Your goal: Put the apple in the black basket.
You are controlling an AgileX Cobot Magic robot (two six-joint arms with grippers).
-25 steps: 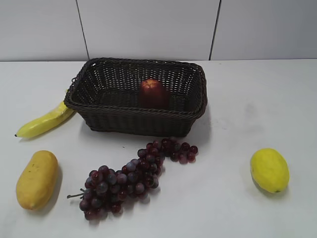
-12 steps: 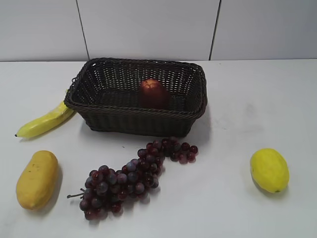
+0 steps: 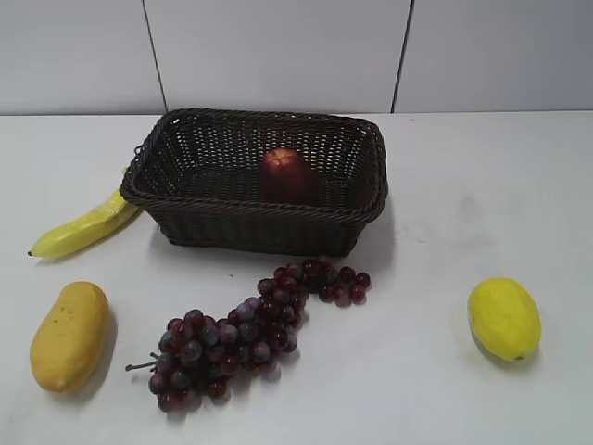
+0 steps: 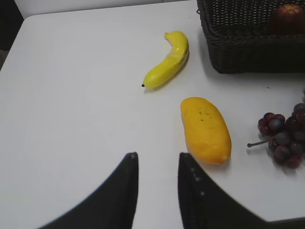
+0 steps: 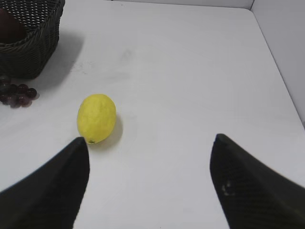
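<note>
The dark red apple (image 3: 286, 175) lies inside the black basket (image 3: 190, 199) at the back middle of the white table. It also shows in the left wrist view (image 4: 288, 18), inside the basket (image 4: 248, 52). In the right wrist view only the basket's corner (image 5: 33, 57) and a sliver of the apple (image 5: 8, 26) show. My left gripper (image 4: 157, 157) is open and empty, above bare table near the mango. My right gripper (image 5: 150, 140) is wide open and empty, above bare table right of the lemon. Neither gripper shows in the exterior view.
A yellow banana (image 3: 85, 225) lies left of the basket. An orange mango (image 3: 69, 334) lies at the front left. A purple-red grape bunch (image 3: 246, 329) lies in front of the basket. A yellow lemon (image 3: 504, 317) lies at the front right.
</note>
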